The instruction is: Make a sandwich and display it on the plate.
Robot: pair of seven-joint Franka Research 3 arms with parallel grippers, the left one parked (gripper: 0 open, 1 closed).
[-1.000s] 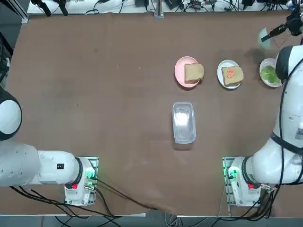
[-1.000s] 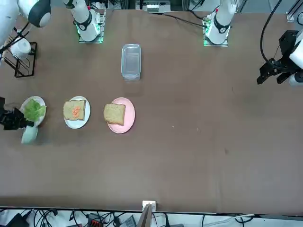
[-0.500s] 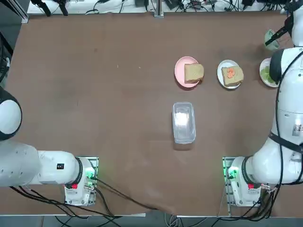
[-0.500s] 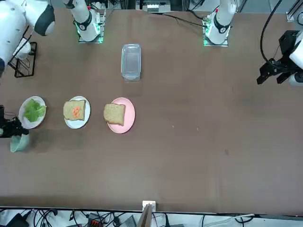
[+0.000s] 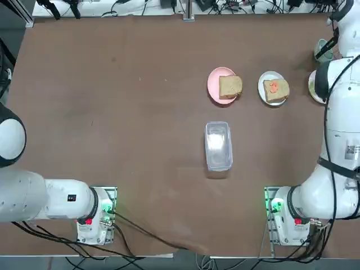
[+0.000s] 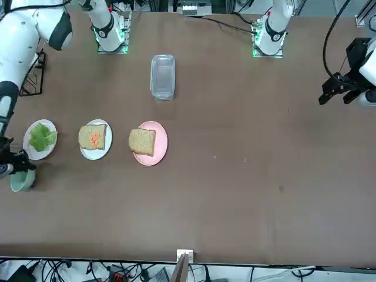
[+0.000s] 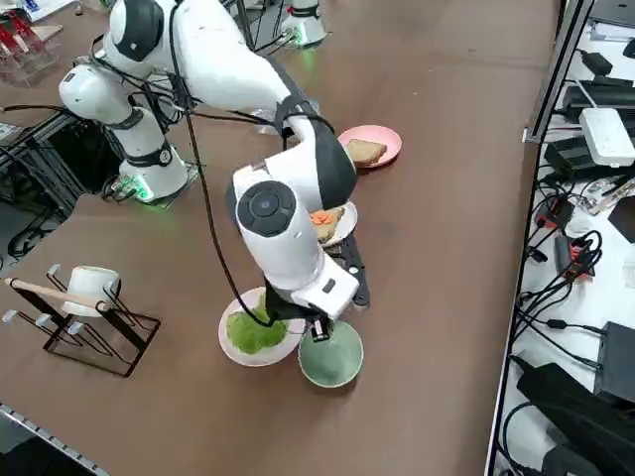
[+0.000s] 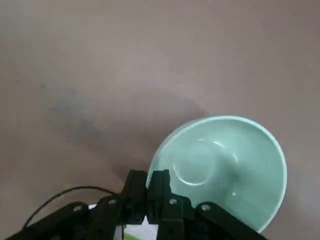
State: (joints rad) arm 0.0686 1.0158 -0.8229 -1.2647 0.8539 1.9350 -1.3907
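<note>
Okay so, quick rundown of the table as it stands:

right gripper (image 8: pixel 147 186): way out at the far right corner of the table, fingers pinched tight onto the rim of a pale green bowl (image 8: pixel 225 170). You can see the two black fingertips squeezed together right on the edge in the wrist view.

green bowl: upright, open side up, nothing in it as far as I can tell. In the side view it's (image 7: pixel 330 355) just beside the lettuce plate, on the side toward the table edge. Can't tell if its base is on the table or just above it.

lettuce plate (image 6: pixel 29 153): pale round plate with green leaves (image 6: pixel 42 137) piled on it, last in the row of three, nearest the gripper.

white plate (image 5: pixel 262 84): middle of the row, holds one bread slice (image 5: pixel 277 91) with a small orange piece (image 5: pixel 273 86) on top. Slice hangs a bit over the rim.

pink plate (image 5: pixel 214 84): next one along toward the table's centre, with a second bread slice (image 5: pixel 230 86) on it, plain, also overhanging the edge.

sandwich status: not stacked, the two slices are on separate plates and the leaves are on their own plate.

clear container (image 5: pixel 218 145): long see-through plastic box, lying closer to the robot than the plates, well apart from them.

wire rack (image 7: pixel 94 322): black, off to the robot's right, with a white cup (image 7: pixel 92 282) sitting on it.
</note>
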